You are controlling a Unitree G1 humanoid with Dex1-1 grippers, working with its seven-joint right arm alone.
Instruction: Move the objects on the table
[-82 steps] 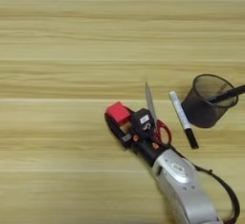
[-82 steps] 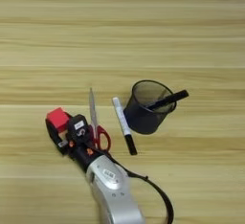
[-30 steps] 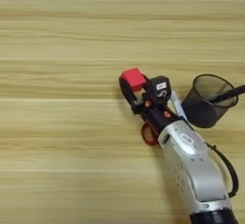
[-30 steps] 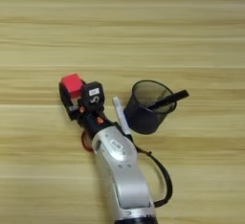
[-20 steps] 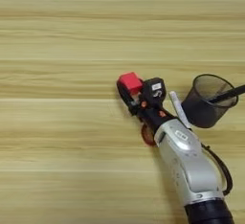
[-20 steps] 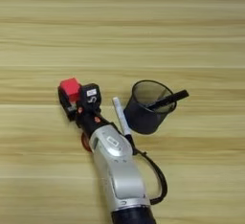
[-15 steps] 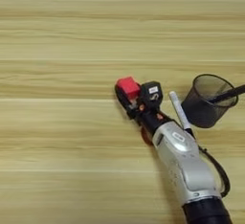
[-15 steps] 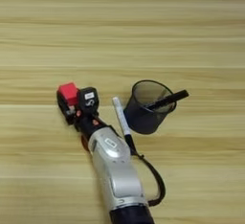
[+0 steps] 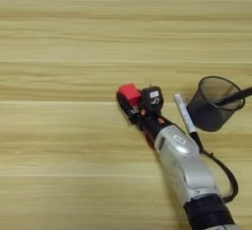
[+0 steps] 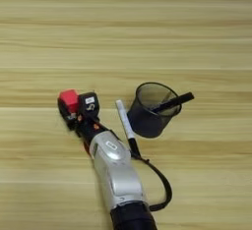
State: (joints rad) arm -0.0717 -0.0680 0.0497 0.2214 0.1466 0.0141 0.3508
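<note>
— Where is the hand, and what does it do?

— The hand (image 9: 134, 103) reaches in from the bottom right on a silver forearm (image 9: 184, 167). Its two black fingers (image 9: 125, 107) are closed around the small red cube (image 9: 130, 93), one finger on each side of it. I cannot tell if the cube touches the tabletop (image 9: 59, 52) or is held just above it.

— And the other objects?

— The white marker (image 10: 126, 126) lies flat on the tabletop, just beside the forearm on its right side. Its white end points away from the robot, and its black cap (image 10: 134, 148) is at the near end. The marker is between the forearm and a black mesh cup (image 10: 150, 110), which stands upright near it. A black pen (image 10: 172, 102) leans in the cup and sticks out over the rim toward the right.

— Do you see the scissors?

— Only a small red part (image 9: 149, 140) shows at the left side of the forearm, just behind the wrist. It is probably a handle of the scissors; the blades are hidden under the arm.

— Anything else?

— A black cable (image 10: 160, 182) makes a loop on the right side of the forearm, close to the marker's cap. The cube is well left of the cup.
</note>
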